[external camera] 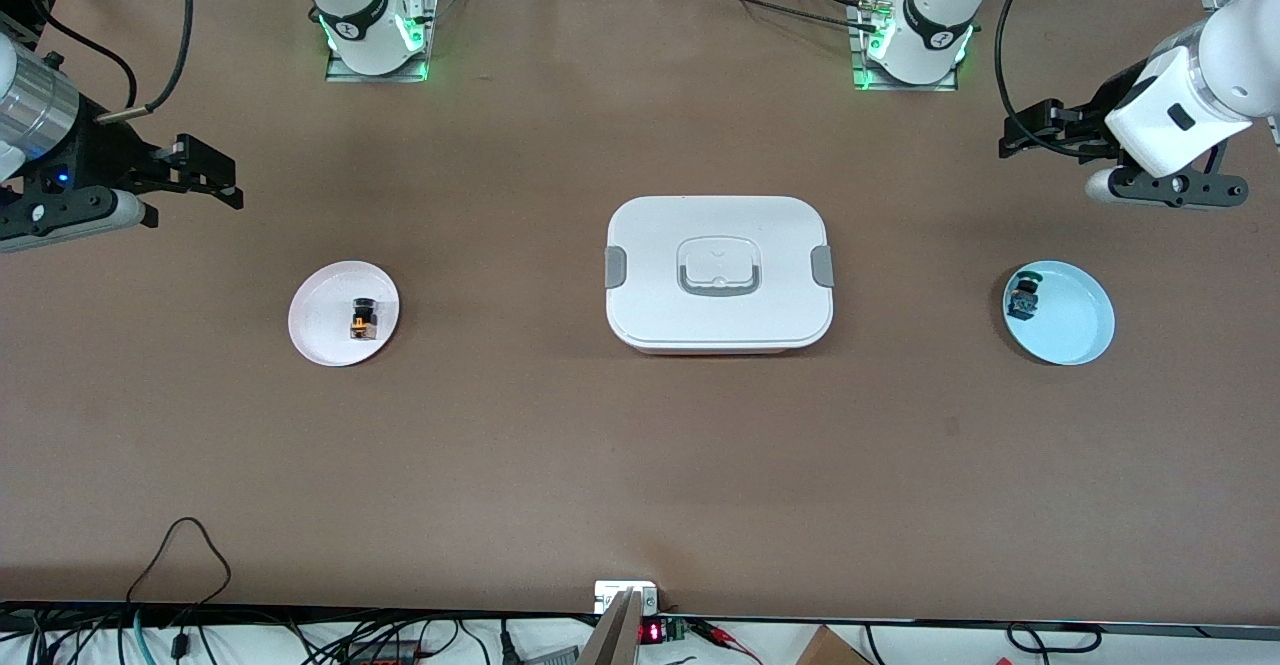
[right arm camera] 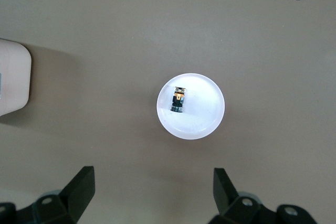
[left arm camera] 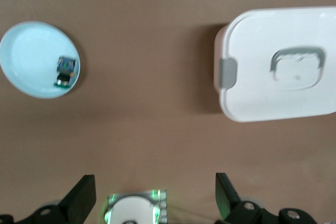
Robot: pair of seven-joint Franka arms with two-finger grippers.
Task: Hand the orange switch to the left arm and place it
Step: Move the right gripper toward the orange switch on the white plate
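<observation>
Both tools hang open and empty: the right tool (external camera: 200, 170) above bare surface (external camera: 560, 465) near the pink plate (external camera: 320, 330), the left tool (external camera: 1040, 135) waiting near the blue plate (external camera: 1085, 330). We should keep clear of the box (external camera: 719, 273), then lower the right tool squarely over the orange switch (external camera: 363, 319) lying on the pink plate.

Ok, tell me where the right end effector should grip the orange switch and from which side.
Grip the orange switch across its narrow body, coming straight down from above. It lies on its side inside the shallow pink plate, so the raised rim hinders a sideways approach. The right end effector is open, likely wide enough.
</observation>
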